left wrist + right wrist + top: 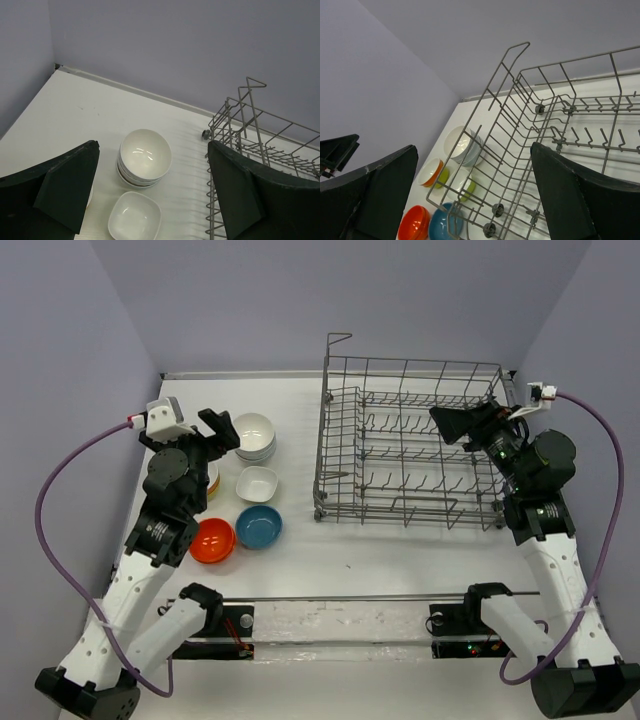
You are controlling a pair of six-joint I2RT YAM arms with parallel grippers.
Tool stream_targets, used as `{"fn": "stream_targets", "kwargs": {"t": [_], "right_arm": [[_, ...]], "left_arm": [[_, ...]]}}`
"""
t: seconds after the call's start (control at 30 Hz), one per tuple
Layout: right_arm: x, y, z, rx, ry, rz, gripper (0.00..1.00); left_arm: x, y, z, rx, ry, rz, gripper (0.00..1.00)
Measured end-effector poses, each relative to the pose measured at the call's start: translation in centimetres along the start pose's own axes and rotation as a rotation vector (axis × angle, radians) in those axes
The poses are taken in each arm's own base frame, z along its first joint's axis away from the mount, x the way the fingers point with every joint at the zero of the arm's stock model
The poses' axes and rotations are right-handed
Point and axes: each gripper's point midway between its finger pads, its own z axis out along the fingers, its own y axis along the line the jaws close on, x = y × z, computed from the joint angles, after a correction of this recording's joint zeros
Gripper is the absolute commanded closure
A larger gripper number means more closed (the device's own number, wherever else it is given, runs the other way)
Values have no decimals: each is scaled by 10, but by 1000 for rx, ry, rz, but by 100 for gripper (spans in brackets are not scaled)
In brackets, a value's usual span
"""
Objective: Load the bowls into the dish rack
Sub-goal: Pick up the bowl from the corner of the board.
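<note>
My left gripper (218, 432) is raised near the stacked white bowls (254, 435), jaws wide apart. My right gripper (462, 423), likewise spread and holding nothing, hangs over the dish rack (412, 362).

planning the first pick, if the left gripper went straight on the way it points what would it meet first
Most likely the grey back wall, as the open left gripper points level, well above the bowls; how far is unclear.

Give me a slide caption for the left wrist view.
Open left gripper above stacked white bowls and a squarish white bowl, dish rack at right.
</note>
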Motion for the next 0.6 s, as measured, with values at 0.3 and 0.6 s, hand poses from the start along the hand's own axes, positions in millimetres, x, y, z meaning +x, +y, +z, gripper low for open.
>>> {"fn": "stream_targets", "kwargs": {"t": [0.3,0.6], "right_arm": [[10,-11,7,27,35,22,0],[14,-13,6,31,44,38,0]], "left_arm": [[35,26,28,-124,98,35,1],[46,39,57,-222,180,26,4]]}}
